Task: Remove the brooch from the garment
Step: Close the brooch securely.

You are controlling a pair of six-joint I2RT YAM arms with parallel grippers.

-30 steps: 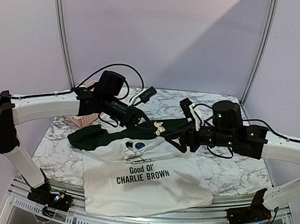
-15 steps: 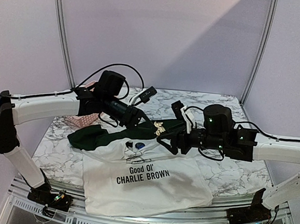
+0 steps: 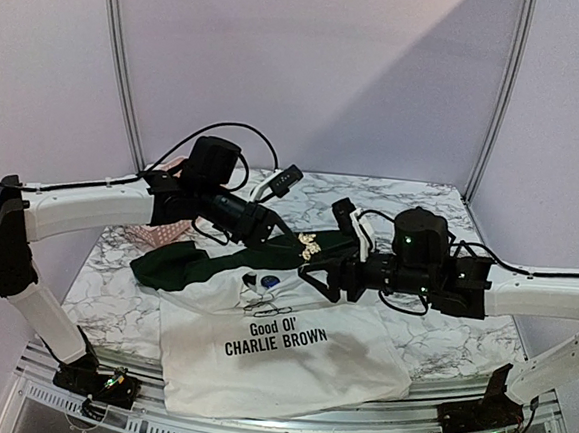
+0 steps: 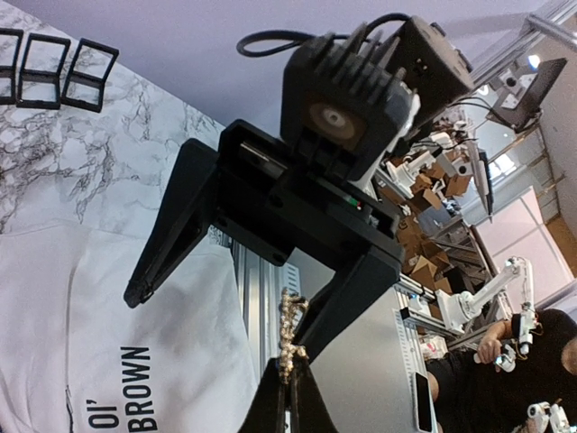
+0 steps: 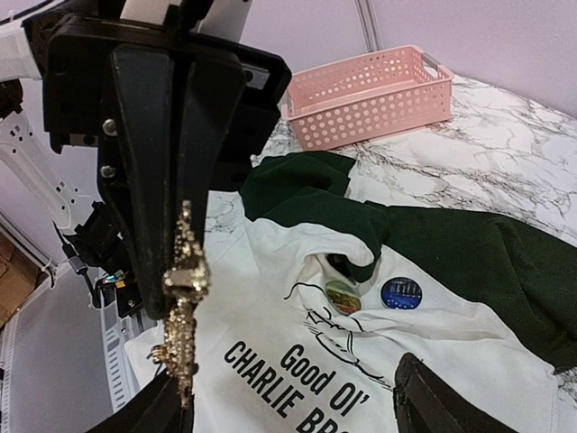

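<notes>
The left gripper (image 4: pixel 290 383) is pressing its two fingers tight together and pinching one end of the gold brooch (image 5: pixel 185 298). The brooch is hanging in the air above the white T-shirt (image 3: pixel 278 366), over its neck end. I am not seeing any cloth stuck to it, so I think it is already off. The right gripper (image 4: pixel 221 316) is hovering above the T-shirt too, fingers spread wide, with the brooch just beside one finger. It looks like a hand-over is going on. Next, I think the right gripper is needing to line up so the brooch sits between its fingers, then squeeze gently. A blue round badge (image 5: pixel 399 293) is sitting on the T-shirt near its neck.
</notes>
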